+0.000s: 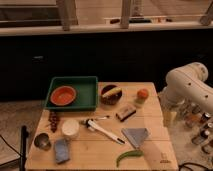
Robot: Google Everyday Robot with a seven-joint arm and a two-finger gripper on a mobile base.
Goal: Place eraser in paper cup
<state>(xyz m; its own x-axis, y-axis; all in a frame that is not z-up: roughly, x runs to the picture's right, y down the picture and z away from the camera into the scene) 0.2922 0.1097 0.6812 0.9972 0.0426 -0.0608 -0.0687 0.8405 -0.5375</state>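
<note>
Brown-topped eraser (125,113): on the table (150,150), right of the paper cup (70,128), apart.
Gripper (169,117): far right of the paper cup, past the table edge; grip cannot be told.

Brown-topped eraser (125,113) flat, centre-right; cream paper cup (70,128) upright, front-left; gripper (170,117) at far right

Table (150,125): tray (86,95) at back left, dish (63,95) in it. Bowl (107,102) right of tray, banana (112,91) in it. Eraser (125,113) in front of bowl, to its right. Paper cup (70,128) front left, well apart from eraser. Metal cup (42,141) and sponge (61,150) in front of paper cup. Cloth (135,136) in front of eraser. Gripper (169,117) hangs just off table's right edge, right of eraser.
</note>
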